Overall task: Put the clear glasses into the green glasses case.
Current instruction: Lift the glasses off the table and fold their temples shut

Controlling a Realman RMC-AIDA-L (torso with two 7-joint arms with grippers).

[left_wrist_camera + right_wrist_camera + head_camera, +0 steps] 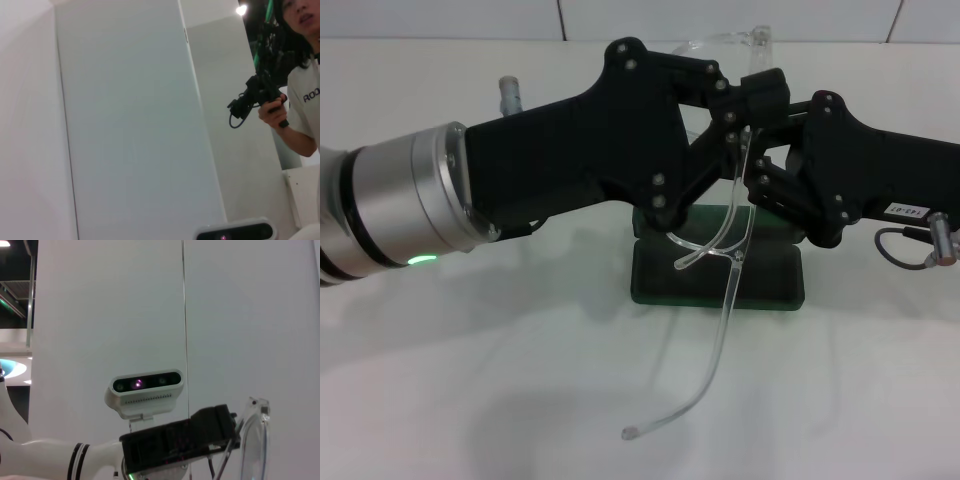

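Observation:
The clear glasses (732, 255) hang in the air over the middle of the table, with the curved lens (725, 42) at the top and two thin temple arms trailing down toward me. My left gripper (752, 108) reaches in from the left and is shut on the frame near the hinge. From the right, my right gripper (758, 172) comes up against the same corner of the glasses just below it. Directly underneath lies the green glasses case (770, 285), open on the white table. In the right wrist view the lens (254, 440) shows beside a black gripper body.
A small grey metal plug sticks out from my left arm. A cable with a metal plug (932, 245) hangs off my right arm. The left wrist view shows a wall and a person (300, 95) holding a device.

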